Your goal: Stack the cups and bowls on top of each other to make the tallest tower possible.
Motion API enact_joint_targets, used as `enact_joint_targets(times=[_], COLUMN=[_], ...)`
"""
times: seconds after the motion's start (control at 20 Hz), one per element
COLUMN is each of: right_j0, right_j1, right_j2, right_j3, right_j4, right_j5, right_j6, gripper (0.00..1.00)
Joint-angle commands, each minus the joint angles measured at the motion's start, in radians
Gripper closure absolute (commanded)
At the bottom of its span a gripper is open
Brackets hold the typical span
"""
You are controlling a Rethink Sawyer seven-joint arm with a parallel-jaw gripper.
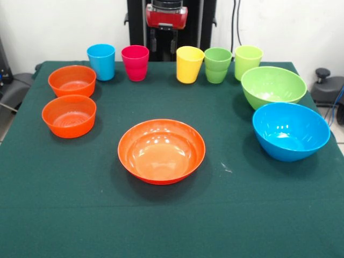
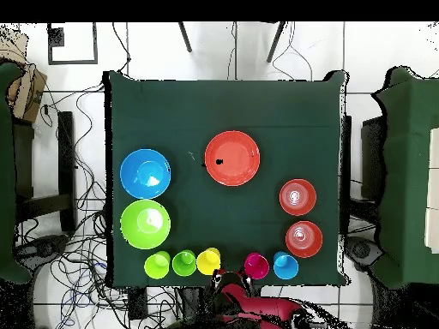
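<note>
Five cups stand in a row at the table's far edge: sky blue (image 1: 101, 62), pink (image 1: 135, 62), yellow (image 1: 190, 64), green (image 1: 217, 65) and light green (image 1: 248, 61). Two small orange bowls (image 1: 72, 80) (image 1: 69, 115) sit at the left. The wide orange bowl (image 1: 161, 151) sits mid-table. The lime green bowl (image 1: 273, 86) and the blue bowl (image 1: 291, 130) sit at the right. Everything stands apart, with no tower. My gripper (image 1: 164, 42) hangs open and empty behind the cup row, between the pink and yellow cups; it also shows in the overhead view (image 2: 225, 278).
A dark green cloth (image 1: 231, 215) covers the table. In the overhead view, other green-covered tables (image 2: 416, 171) stand close at both sides, and cables (image 2: 77, 257) lie on the floor around the table.
</note>
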Motion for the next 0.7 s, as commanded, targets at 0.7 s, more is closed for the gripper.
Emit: enact_joint_targets(times=[0.7], right_j0=[0.059], right_j1=[-0.061], right_j2=[0.128], right_j3=[0.005], right_j4=[0.071], right_j5=[-0.004], right_j6=[0.233], gripper=[0.00])
